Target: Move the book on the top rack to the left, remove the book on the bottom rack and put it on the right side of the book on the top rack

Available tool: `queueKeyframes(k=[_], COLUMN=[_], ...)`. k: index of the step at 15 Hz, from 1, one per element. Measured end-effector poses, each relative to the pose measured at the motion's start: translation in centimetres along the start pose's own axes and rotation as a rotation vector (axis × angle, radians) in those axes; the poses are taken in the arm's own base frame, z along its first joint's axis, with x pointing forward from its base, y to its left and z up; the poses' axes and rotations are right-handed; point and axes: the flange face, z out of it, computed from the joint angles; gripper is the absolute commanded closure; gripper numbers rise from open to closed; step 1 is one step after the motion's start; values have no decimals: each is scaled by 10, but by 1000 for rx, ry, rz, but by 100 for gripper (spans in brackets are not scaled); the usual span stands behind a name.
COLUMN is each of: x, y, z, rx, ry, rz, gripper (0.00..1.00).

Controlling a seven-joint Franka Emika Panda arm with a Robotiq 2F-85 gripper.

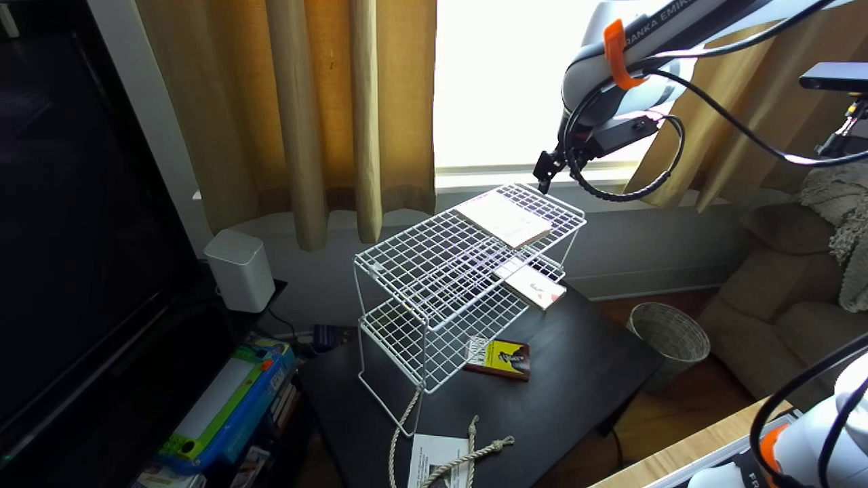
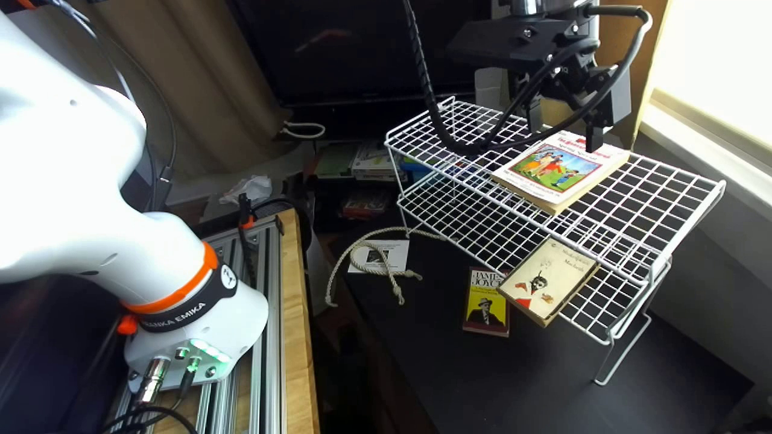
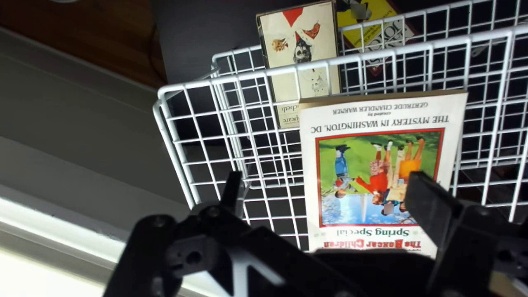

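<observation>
The book on the top rack (image 2: 555,169), white with a colourful picture, lies flat near one end of the white wire top rack (image 1: 391,291). It also shows in the wrist view (image 3: 377,123). The book on the bottom rack (image 2: 547,280) has a cream cover with a small figure. It lies on the bottom rack (image 1: 393,356) and overhangs its front edge; the top rack's wires partly cover it in the wrist view (image 3: 303,41). My gripper (image 3: 325,175) is open and empty above the top book. One finger is over bare grid beside the book, the other over its cover.
A yellow James Joyce book (image 2: 486,301) lies on the dark table (image 2: 446,374) before the rack. A rope (image 2: 386,265) and a white printed sheet (image 2: 395,254) lie near the rack's other end. The window sill (image 2: 711,144) and curtain (image 1: 393,122) stand behind the rack.
</observation>
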Motion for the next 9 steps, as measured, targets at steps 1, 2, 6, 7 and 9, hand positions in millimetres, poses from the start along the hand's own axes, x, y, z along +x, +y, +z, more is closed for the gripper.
queueKeyframes(k=[1, 2, 6, 7, 9], x=[8, 15, 33, 36, 42], y=[-1, -1, -3, -4, -8], z=[7, 14, 41, 47, 58], rx=[4, 9, 44, 56, 76], ry=[-5, -8, -21, -25, -30], rz=[-18, -34, -61, -65, -67], gripper=[0, 0, 0, 0, 0])
